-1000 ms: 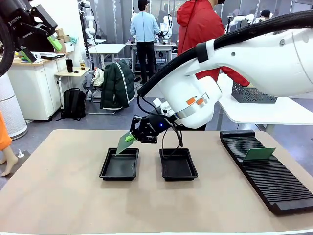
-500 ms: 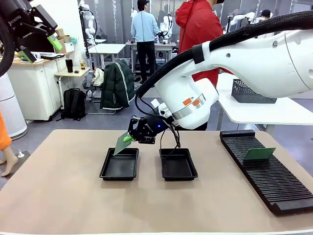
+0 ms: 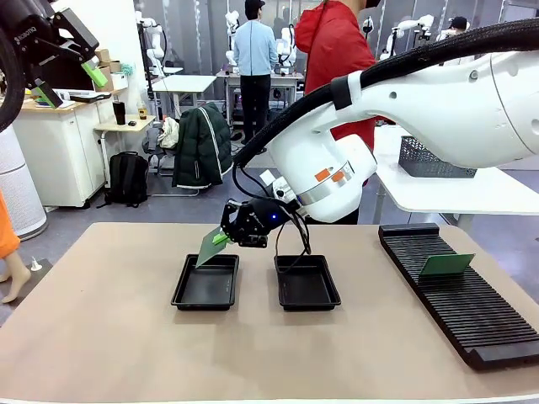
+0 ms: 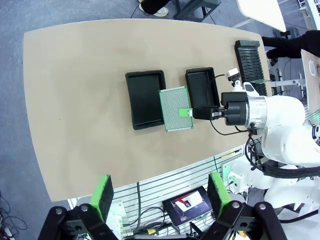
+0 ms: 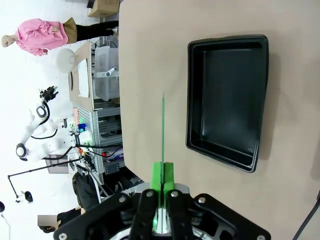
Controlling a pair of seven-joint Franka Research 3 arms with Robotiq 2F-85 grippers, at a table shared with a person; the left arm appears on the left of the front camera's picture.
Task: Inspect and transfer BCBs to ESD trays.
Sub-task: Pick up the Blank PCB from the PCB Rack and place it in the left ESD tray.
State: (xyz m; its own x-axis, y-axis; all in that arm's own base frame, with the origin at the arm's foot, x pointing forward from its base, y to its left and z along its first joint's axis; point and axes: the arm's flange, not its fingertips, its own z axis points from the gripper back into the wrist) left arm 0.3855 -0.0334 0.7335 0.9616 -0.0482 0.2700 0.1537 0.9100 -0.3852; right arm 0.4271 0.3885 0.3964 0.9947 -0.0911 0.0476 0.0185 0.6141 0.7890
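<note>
Front view: the right gripper (image 3: pixel 221 238) is clamped on one edge of a BCB (image 3: pixel 210 247). The board slants down from its fingertips, above the left ESD tray (image 3: pixel 179 293). The left gripper (image 4: pixel 160 184) hangs high overhead, jaws wide apart and empty.

Green BCB (image 3: pixel 210 246) hangs tilted over left tray (image 3: pixel 179 290), at its 1 o'clock corner. Right tray (image 3: pixel 334 290) lies at 3 o'clock of it. Second BCB (image 3: pixel 446 265) stands upright, farther toward 3.
</note>
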